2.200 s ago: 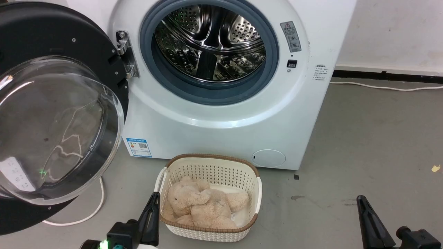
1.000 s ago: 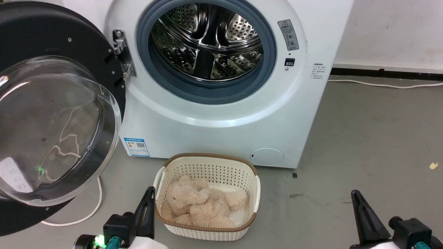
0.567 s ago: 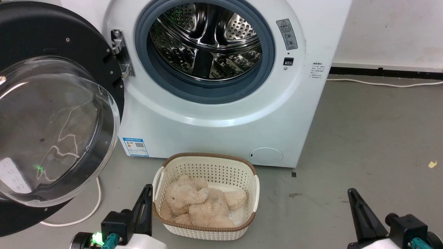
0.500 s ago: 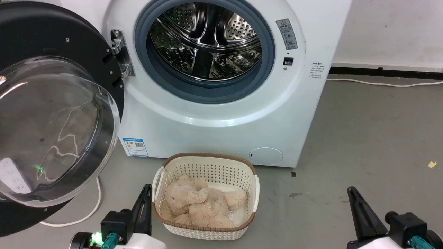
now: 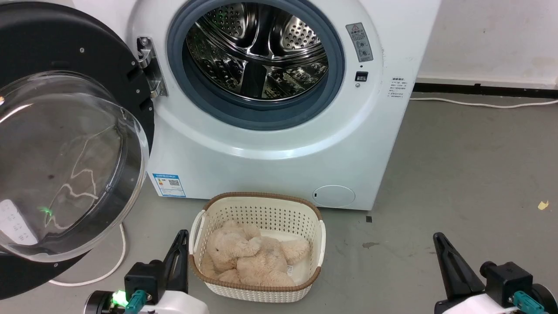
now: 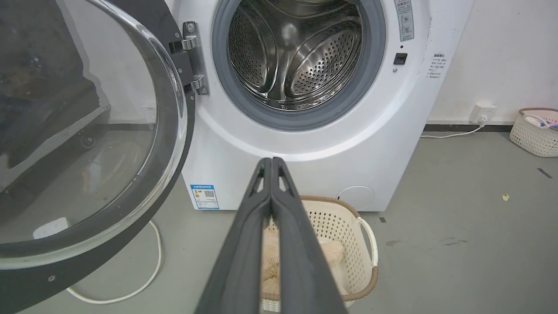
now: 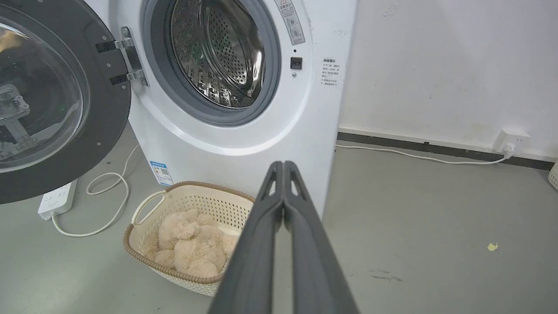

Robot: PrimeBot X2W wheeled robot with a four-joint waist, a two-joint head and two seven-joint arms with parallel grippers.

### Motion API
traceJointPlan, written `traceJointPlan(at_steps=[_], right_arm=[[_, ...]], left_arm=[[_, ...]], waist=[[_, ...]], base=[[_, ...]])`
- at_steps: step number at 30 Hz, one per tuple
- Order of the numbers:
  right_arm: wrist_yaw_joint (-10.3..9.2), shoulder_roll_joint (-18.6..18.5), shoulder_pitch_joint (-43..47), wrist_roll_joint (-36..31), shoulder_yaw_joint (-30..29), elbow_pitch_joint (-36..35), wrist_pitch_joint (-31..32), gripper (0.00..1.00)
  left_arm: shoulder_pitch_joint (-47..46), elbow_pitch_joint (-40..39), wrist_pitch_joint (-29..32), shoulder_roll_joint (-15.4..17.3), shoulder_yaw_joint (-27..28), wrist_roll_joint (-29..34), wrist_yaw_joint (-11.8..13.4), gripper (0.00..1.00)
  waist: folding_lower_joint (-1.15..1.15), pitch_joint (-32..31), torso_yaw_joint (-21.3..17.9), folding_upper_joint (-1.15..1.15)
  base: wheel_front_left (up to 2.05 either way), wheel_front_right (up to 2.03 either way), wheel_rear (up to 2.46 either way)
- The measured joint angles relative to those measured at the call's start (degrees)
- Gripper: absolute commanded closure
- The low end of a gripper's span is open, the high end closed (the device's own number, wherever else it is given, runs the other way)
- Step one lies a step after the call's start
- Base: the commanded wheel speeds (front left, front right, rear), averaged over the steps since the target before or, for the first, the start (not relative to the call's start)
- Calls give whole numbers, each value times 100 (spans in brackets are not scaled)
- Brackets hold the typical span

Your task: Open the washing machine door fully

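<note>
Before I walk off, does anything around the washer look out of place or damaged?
Only minor things: a yellowish scrap lies on the floor right of the washing machine, and a dark smudge marks the floor beside the basket.

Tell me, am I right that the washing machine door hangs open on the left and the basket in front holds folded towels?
Not quite: the basket holds a plush toy, not towels, as the head view shows. The washing machine door does hang open on the left.
</note>
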Motion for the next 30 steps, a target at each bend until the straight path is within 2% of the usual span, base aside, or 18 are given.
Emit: traceJointPlan(at_steps=[30], right_arm=[[0,1,-191,-190,35,-24,337,100]], left_arm=[[-88,-109,333,-200,416,353,-250,100]], waist=[[0,29,-58,0]], base=[[0,0,0]])
